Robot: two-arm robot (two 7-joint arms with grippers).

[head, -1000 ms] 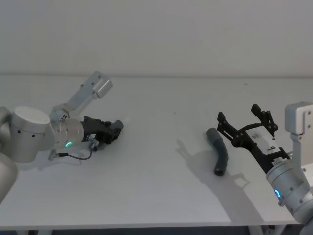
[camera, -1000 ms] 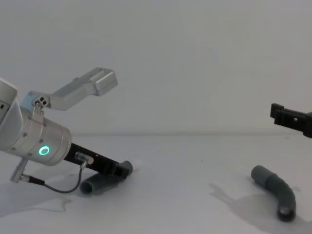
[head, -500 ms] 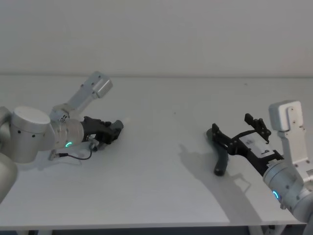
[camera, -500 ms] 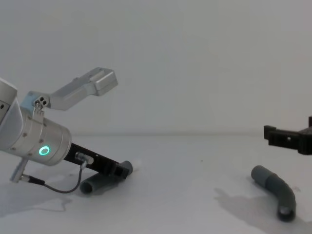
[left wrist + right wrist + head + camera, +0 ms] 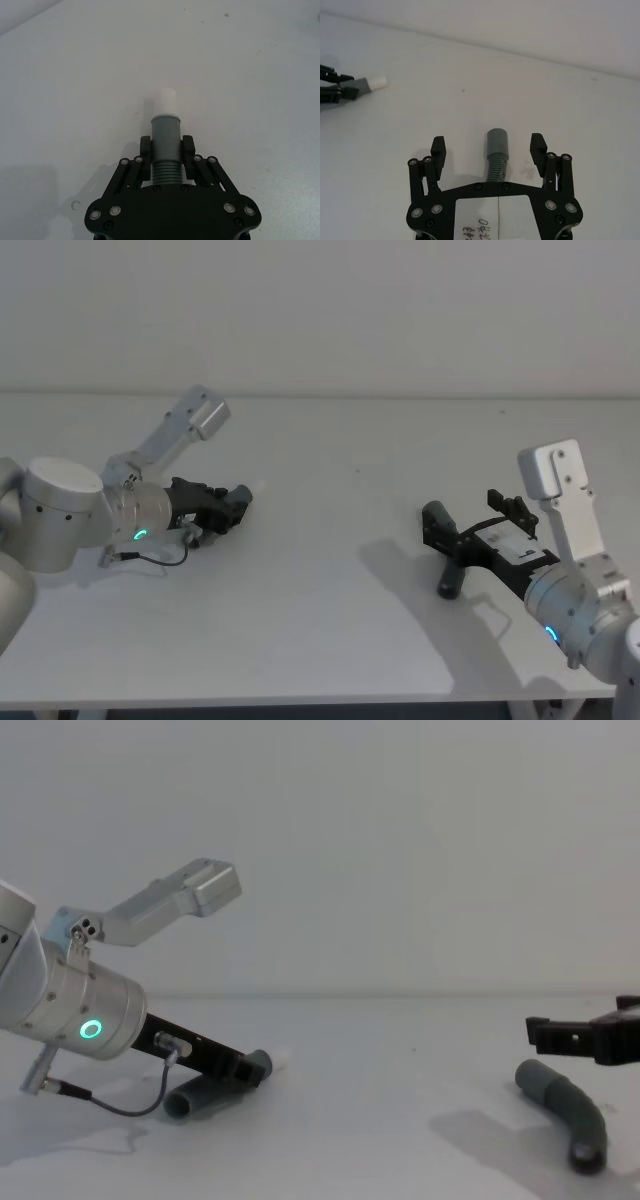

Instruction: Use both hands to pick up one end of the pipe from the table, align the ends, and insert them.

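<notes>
Between wide-open right gripper's jaws, plain-cuffed piece on table; left gripper clamps white-tipped piece.

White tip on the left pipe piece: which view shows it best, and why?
The left wrist view: the white tip stands large and unblocked beyond the left hand. The right wrist view shows it small, far off; head and chest views barely separate it from the table.
</notes>
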